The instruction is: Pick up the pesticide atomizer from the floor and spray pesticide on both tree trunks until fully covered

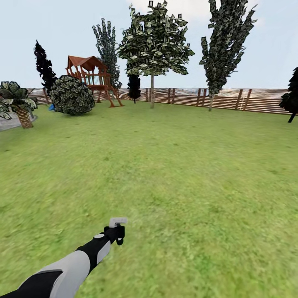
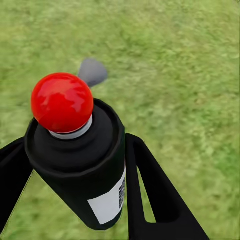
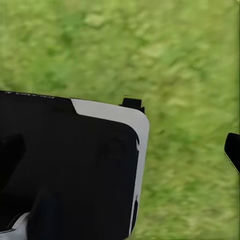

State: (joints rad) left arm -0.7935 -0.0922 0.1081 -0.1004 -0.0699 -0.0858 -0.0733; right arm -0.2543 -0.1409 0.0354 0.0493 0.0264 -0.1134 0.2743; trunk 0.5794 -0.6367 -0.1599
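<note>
My left gripper (image 1: pixel 117 234) is shut on the pesticide atomizer (image 1: pixel 118 222), held low over the lawn at the near left. In the left wrist view the atomizer (image 2: pixel 82 160) is a black bottle with a red tip, clamped between two black fingers (image 2: pixel 152 192). Two trees stand far ahead by the fence. One tree trunk (image 1: pixel 152 92) is near the centre, the other tree trunk (image 1: pixel 211 102) is further right. The pesticide is out of view. In the right wrist view a dark finger piece (image 3: pixel 232 152) sits at the frame's edge over grass.
Wide green lawn (image 1: pixel 174 165) stretches to a brown slatted fence (image 1: pixel 248 100). A wooden playset (image 1: pixel 93 78) and a round bush (image 1: pixel 72 95) stand at the far left, with a short palm (image 1: pixel 18 103) nearer. A black and white robot panel (image 3: pixel 70 165) fills much of the right wrist view.
</note>
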